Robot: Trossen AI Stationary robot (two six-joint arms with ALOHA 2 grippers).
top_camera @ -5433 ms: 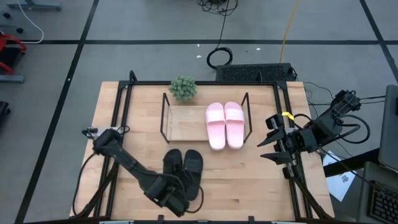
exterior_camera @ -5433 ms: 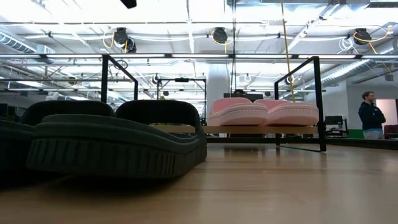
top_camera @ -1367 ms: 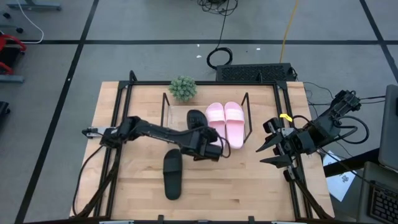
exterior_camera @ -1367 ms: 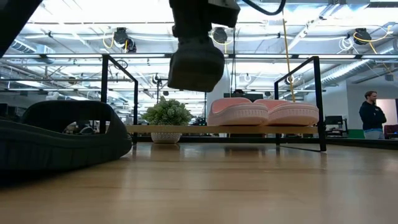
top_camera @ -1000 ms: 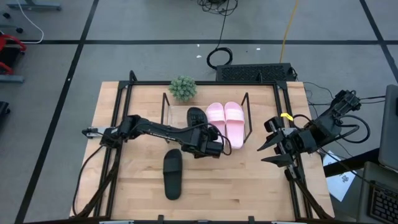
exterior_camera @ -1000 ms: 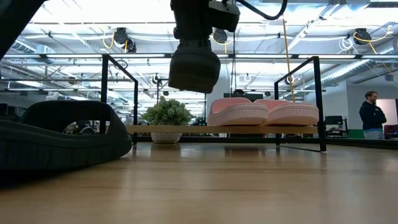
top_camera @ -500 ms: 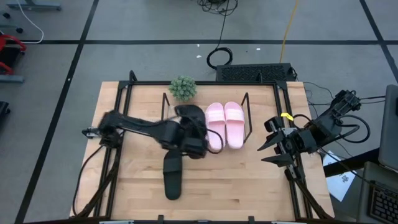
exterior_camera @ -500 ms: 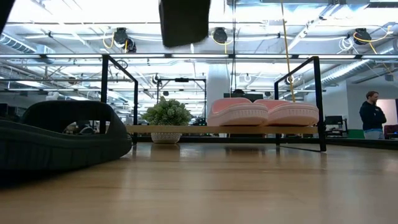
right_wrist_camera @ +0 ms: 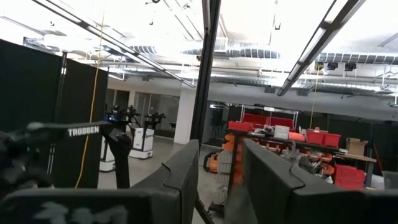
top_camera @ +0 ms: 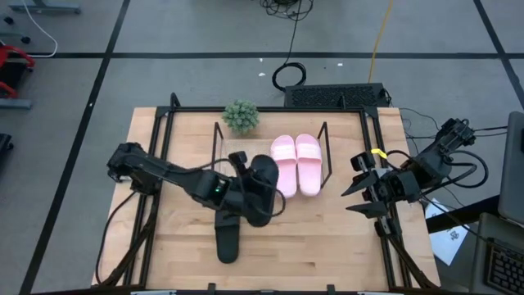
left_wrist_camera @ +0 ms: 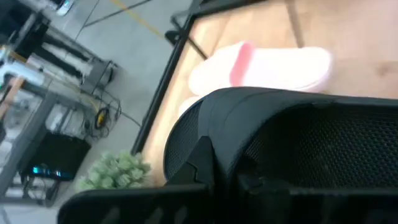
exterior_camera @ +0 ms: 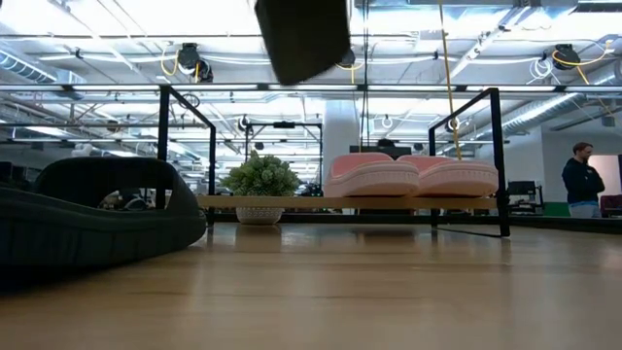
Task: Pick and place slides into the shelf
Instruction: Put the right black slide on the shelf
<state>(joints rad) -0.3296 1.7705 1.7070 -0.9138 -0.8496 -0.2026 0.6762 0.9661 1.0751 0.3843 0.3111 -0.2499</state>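
One black slide (top_camera: 264,185) hangs in the air in front of the shelf (top_camera: 233,164), with my left gripper (top_camera: 246,193) shut on it. In the low view it shows high up as the black slide (exterior_camera: 301,34). The other black slide (top_camera: 228,233) lies sole down on the table nearer the front edge. The pink pair (top_camera: 295,164) rests sole down on the shelf's board, at its right. My right gripper (top_camera: 358,195) waits open at the table's right edge, pointing upward. My left gripper is shut on the lifted black slide, coming at it from the table's left. The slide's wide strap (left_wrist_camera: 280,143) fills part of the wrist view and the fingers show at the bottom, but which part they hold cannot be told. The slide is tilted and clear of the table and shelf.
A small potted plant (top_camera: 241,116) stands behind the shelf's left end. The black table frame (top_camera: 168,111) runs around the board. The shelf's left half (top_camera: 237,168) is bare wood. A person (exterior_camera: 580,180) stands far off in the room.
My left gripper has risen with the black slide and moved from the table's near side toward the shelf. Its wrist has rolled, so the slide is now tilted and much higher. The right arm has kept still.
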